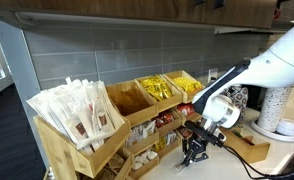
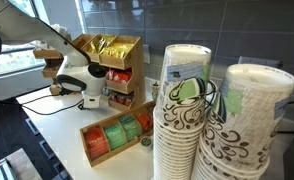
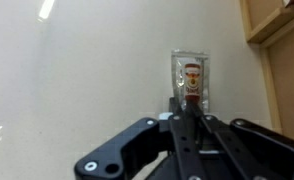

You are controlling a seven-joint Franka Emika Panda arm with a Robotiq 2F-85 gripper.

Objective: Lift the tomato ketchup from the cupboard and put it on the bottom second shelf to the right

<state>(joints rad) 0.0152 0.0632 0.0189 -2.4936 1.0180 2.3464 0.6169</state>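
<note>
My gripper (image 3: 190, 105) is shut on the tomato ketchup (image 3: 190, 72), a small sachet with a red print that sticks out past the fingertips over the pale counter. In an exterior view the gripper (image 1: 194, 148) hangs low in front of the right end of the cupboard (image 1: 87, 152), the light wooden rack of stepped bins, close to its bottom tier. The sachet is too small to make out there. The cupboard also shows in an exterior view (image 2: 115, 62), with the arm's white wrist (image 2: 90, 82) in front of it.
Upper bins hold long white packets (image 1: 82, 108) and yellow sachets (image 1: 165, 90). A low wooden tray (image 2: 91, 150) with green packets lies on the counter. Tall stacks of paper cups (image 2: 187, 120) fill the foreground. A white speckled cylinder and cables stand to the right.
</note>
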